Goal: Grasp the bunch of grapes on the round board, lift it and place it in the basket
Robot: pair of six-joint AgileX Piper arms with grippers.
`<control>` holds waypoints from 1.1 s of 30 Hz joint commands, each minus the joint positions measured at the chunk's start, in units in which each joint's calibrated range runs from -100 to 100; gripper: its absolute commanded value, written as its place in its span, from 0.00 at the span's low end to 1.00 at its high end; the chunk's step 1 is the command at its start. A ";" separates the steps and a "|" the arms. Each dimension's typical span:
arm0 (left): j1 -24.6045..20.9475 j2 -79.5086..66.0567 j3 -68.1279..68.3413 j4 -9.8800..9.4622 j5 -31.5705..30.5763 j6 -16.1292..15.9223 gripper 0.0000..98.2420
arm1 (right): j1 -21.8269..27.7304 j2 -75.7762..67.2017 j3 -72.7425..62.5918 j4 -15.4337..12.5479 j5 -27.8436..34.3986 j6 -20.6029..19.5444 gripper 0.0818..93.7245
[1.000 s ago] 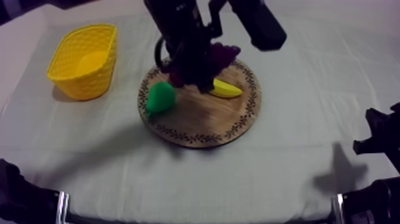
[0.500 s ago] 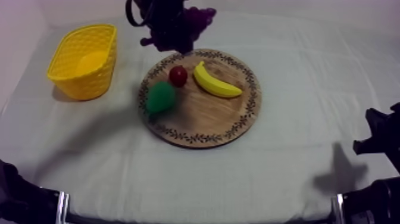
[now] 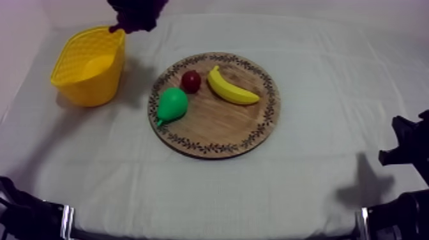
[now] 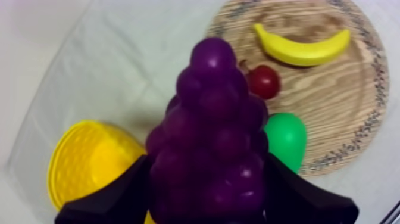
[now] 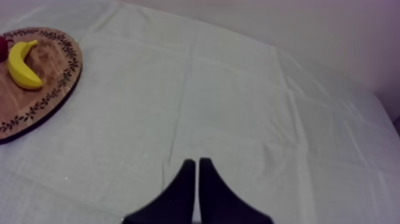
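Note:
The purple bunch of grapes point(image 4: 214, 137) hangs in the air with my left gripper point(image 4: 207, 167) shut on it, one black finger on each side. From above, the grapes point(image 3: 135, 14) sit high at the back, just past the far right corner of the yellow basket point(image 3: 89, 64). In the left wrist view the basket point(image 4: 89, 164) lies below and beside the grapes. My right gripper point(image 5: 197, 165) is shut on nothing, a narrow wedge over bare cloth, held in the air at the table's right side point(image 3: 405, 150).
The round wooden board point(image 3: 217, 127) in the middle carries a green pear point(image 3: 172, 105), a small red fruit point(image 3: 191, 81) and a banana point(image 3: 233, 89). The board point(image 5: 41, 101) and banana point(image 5: 21, 65) lie well away from my right gripper.
My left gripper has lifted the grapes off the board and carried them left and back, from over the board to the basket's far corner. The right arm has not moved.

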 commanded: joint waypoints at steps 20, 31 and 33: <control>-14.45 -2.76 -0.65 -0.67 -0.86 1.17 0.54 | 0.02 0.00 -0.04 -0.02 0.00 0.01 0.00; -17.81 -2.63 0.16 0.56 -0.55 1.93 0.55 | 0.02 0.00 -0.04 -0.02 0.00 0.01 0.00; -17.80 -1.85 0.47 0.70 -0.57 1.97 0.55 | 0.02 0.00 -0.04 -0.02 0.00 0.01 0.00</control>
